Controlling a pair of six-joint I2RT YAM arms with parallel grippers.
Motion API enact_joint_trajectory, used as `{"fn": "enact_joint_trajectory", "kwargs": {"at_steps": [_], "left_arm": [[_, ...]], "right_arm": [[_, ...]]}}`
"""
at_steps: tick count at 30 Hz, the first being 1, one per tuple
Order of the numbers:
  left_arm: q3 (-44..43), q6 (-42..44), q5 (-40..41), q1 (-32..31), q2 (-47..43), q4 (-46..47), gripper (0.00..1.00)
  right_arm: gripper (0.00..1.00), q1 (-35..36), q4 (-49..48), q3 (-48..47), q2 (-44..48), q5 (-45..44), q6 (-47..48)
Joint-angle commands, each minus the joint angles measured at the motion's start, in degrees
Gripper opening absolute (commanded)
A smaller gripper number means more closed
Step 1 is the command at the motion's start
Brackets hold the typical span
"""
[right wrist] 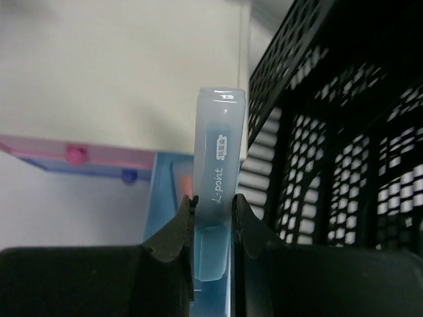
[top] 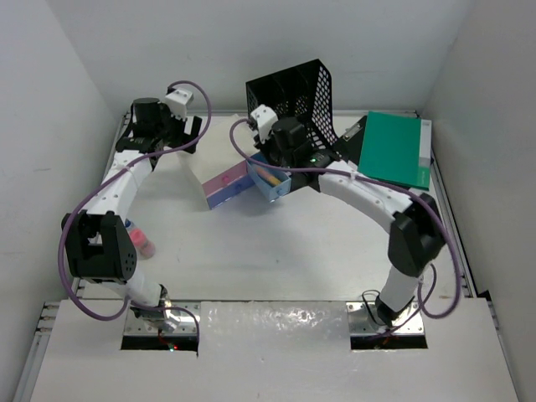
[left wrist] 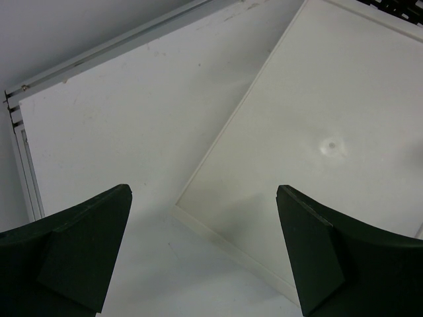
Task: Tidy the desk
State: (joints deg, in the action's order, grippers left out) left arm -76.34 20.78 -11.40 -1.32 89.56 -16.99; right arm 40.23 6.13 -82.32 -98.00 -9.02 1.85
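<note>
The desk (top: pixel 276 251) fills the centre of the top view. Treat it as rigid, smooth and fixed: a surface to slide things on, not to grasp. The right gripper (right wrist: pixel 213 210) is clamped on the lower body of a pale blue plastic stick (right wrist: pixel 220 152), probably light and slick. The left gripper (left wrist: pixel 203 195) is spread wide and empty above a cream box top (left wrist: pixel 317 132). Watch the black mesh rack (right wrist: pixel 344 132) just right of the stick and the blue drawer (right wrist: pixel 162 198) behind it.

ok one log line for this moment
left end effector: open, empty, by white box top | right end effector: shut on pale blue stick, beside black mesh rack
</note>
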Motion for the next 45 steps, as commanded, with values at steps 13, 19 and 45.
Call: {"fn": "enact_joint_trajectory", "kwargs": {"at_steps": [13, 19, 45], "left_arm": [[-2.23, 0.23, -0.82, -0.61, 0.53, -0.76, 0.9], [-2.94, -0.03, -1.08, -0.61, 1.58, -0.85, 0.9], [-3.56, -1.35, 1.55, -1.49, 8.26, 1.35, 0.89]], "right_arm": [[0.75, -0.42, 10.74, -1.53, 1.92, -0.64, -0.09], [0.55, 6.41, 8.12, 3.39, 7.38, -1.61, 2.19], [0.39, 11.72, -15.36, -7.5, -20.48, -9.44, -13.01]]}}
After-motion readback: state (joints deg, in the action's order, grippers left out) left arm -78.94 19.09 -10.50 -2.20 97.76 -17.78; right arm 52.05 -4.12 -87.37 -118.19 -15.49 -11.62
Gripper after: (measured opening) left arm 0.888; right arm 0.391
